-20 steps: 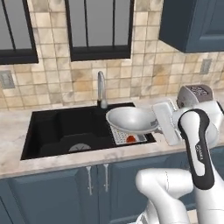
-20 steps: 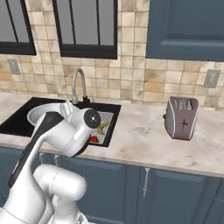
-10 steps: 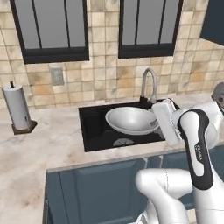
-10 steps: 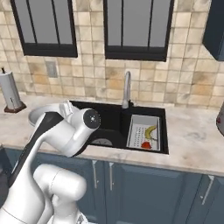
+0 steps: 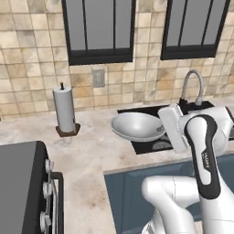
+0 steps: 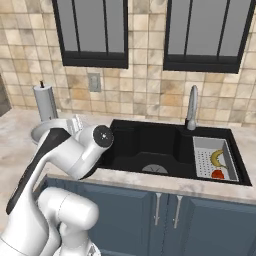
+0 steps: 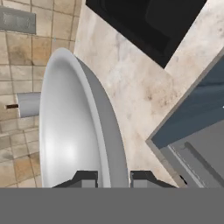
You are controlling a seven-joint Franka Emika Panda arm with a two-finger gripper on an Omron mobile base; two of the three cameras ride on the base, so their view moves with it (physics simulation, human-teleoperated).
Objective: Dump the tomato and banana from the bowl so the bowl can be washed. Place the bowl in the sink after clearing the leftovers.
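My gripper (image 7: 113, 179) is shut on the rim of the pale grey bowl (image 7: 70, 122), one fingertip inside the wall and one outside. The bowl (image 5: 137, 126) hangs above the counter just left of the black sink (image 5: 151, 145), and its inside is bare. From the right side, the bowl (image 6: 49, 129) is partly behind my arm. The sink (image 6: 145, 145) lies to its right. The banana (image 6: 216, 157) and the tomato (image 6: 218, 174) lie in the perforated grey tray (image 6: 202, 162) at the sink's right end.
A silver gooseneck tap (image 6: 191, 107) rises behind the sink. A paper towel roll (image 5: 65, 109) stands on the counter by the wall, left of the bowl. A stove (image 5: 23, 183) takes the lower left. Blue cabinet fronts (image 6: 165, 215) run below the counter edge.
The whole picture has slid right: the cameras have moved left along the counter. The toaster has left view; the paper towel and stove have come in. The bowl stays gripped.
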